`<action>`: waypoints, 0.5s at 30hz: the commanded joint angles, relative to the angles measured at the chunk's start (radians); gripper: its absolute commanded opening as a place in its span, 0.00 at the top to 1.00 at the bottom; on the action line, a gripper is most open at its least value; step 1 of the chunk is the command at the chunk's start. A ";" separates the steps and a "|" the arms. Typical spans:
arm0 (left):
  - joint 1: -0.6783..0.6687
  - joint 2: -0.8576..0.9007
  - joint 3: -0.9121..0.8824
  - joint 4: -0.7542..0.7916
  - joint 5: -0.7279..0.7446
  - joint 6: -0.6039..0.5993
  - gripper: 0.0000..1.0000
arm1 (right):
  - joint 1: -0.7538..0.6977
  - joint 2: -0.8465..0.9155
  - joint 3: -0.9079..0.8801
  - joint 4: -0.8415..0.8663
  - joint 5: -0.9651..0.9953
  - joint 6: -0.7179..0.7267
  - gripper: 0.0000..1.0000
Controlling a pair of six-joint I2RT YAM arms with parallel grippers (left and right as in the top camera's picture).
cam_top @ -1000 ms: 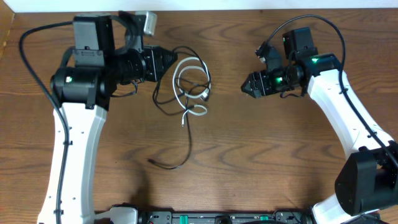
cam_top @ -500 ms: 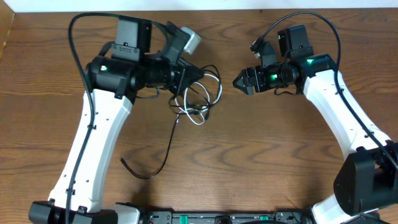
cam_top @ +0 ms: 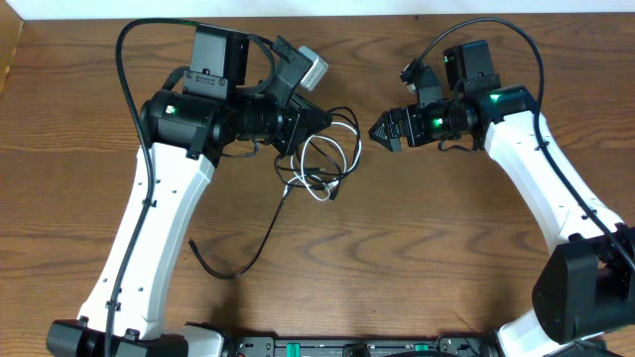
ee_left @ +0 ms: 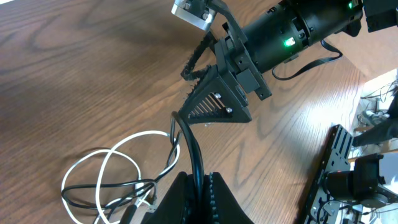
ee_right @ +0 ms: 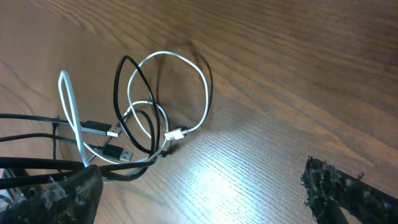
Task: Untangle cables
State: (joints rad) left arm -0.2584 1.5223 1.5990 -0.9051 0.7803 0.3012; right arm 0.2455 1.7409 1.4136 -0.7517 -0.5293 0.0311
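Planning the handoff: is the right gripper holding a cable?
No, the right gripper has its jaws wide open, and the cables lie ahead of them.

Your pictures are bright and mostly sharp.
Light comes from above, so the arms [cam_top: 149, 233] throw soft shadows on the table [cam_top: 417, 263]. In your right wrist view a white shiny spot glares on the wood near the cables [ee_right: 176, 134], and the close fingers [ee_right: 354, 196] look dark and fuzzy.
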 commanded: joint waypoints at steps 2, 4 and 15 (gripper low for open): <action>-0.003 -0.006 0.009 0.005 0.019 0.023 0.93 | 0.005 0.007 0.000 -0.003 0.007 -0.010 0.01; -0.003 -0.006 0.009 0.005 0.019 0.023 0.93 | 0.005 0.007 0.000 -0.003 0.007 -0.010 0.01; -0.003 -0.005 -0.029 0.004 0.012 0.015 0.93 | 0.005 0.007 0.000 -0.003 0.007 -0.010 0.01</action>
State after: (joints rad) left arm -0.2584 1.5223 1.5913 -0.9039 0.7799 0.3115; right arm 0.2455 1.7409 1.4136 -0.7513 -0.5232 0.0311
